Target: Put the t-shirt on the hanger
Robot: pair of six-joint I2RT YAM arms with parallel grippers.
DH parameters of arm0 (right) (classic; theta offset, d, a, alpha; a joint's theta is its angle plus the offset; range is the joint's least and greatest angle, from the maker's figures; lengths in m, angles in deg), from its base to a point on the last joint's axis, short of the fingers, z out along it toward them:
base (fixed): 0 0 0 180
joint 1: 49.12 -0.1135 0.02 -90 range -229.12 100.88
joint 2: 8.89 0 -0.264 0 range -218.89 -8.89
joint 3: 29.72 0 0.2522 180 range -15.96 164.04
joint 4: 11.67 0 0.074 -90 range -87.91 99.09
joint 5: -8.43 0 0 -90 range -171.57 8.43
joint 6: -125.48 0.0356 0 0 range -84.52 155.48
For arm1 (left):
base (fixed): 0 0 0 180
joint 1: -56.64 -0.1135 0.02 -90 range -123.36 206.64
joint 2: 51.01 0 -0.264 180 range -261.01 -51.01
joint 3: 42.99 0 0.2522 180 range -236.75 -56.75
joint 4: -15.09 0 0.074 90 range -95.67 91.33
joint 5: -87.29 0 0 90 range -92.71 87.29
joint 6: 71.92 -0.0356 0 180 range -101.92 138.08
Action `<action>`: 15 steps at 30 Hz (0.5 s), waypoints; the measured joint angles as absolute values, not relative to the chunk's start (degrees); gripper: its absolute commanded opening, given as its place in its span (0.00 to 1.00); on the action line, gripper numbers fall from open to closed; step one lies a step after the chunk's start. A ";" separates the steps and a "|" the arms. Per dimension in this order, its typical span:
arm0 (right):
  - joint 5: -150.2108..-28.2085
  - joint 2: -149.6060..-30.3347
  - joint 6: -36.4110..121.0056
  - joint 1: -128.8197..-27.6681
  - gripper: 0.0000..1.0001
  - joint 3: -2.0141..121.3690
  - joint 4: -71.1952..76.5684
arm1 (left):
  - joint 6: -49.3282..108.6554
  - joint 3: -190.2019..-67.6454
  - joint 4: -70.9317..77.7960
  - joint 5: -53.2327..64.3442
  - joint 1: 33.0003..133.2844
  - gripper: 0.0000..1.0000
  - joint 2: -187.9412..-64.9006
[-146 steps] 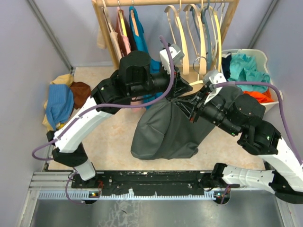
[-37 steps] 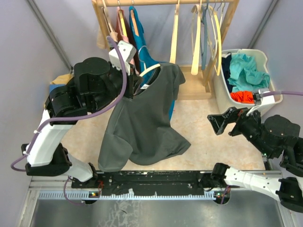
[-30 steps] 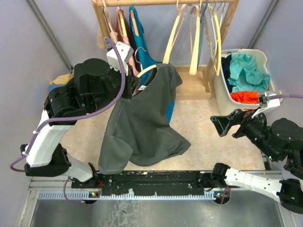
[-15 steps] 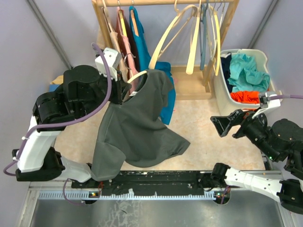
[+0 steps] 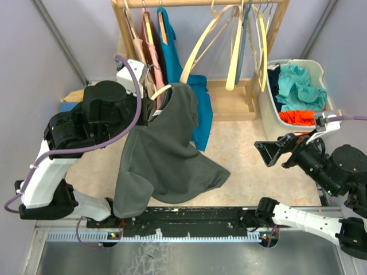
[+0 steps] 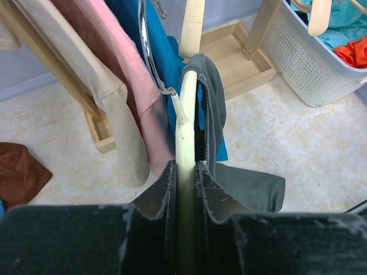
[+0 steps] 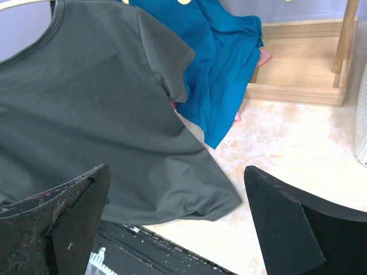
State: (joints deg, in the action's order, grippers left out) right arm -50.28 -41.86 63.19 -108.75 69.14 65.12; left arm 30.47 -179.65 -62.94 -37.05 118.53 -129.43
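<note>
- Overhead, the left gripper (image 5: 150, 112) holds the hanger (image 5: 162, 90) up beside the clothes rack (image 5: 183, 2); the t-shirt (image 5: 166, 149) drapes down from it.
- Left wrist: jaws pinched narrow on the hanger's pale bar, shirt collar looped over it.
- Right wrist: the right gripper (image 7: 175, 189) stands wide, holding nothing, the shirt ahead of it.

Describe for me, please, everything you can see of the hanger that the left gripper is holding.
The hanger is pale, light-looking wood, curved, with a silver metal hook at its middle. The left gripper is shut on one arm of it and holds it up, edge-on in the wrist view, beside the rack. The dark grey t-shirt hangs from it: the far arm sits inside the collar, while the near arm shows bare. The hook's top runs out of the wrist view, so whether it has caught on the rack cannot be told.
</note>
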 measured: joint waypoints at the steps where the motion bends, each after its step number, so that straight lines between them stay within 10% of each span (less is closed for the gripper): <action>1: -50.32 -41.86 63.19 -108.75 0.99 69.14 65.12 | 30.47 -179.60 -62.94 -37.05 118.53 0.00 -129.43; 15: -50.87 -41.90 63.10 -108.75 0.99 69.17 64.50 | 31.62 -177.26 -64.03 -37.36 118.53 0.00 -127.37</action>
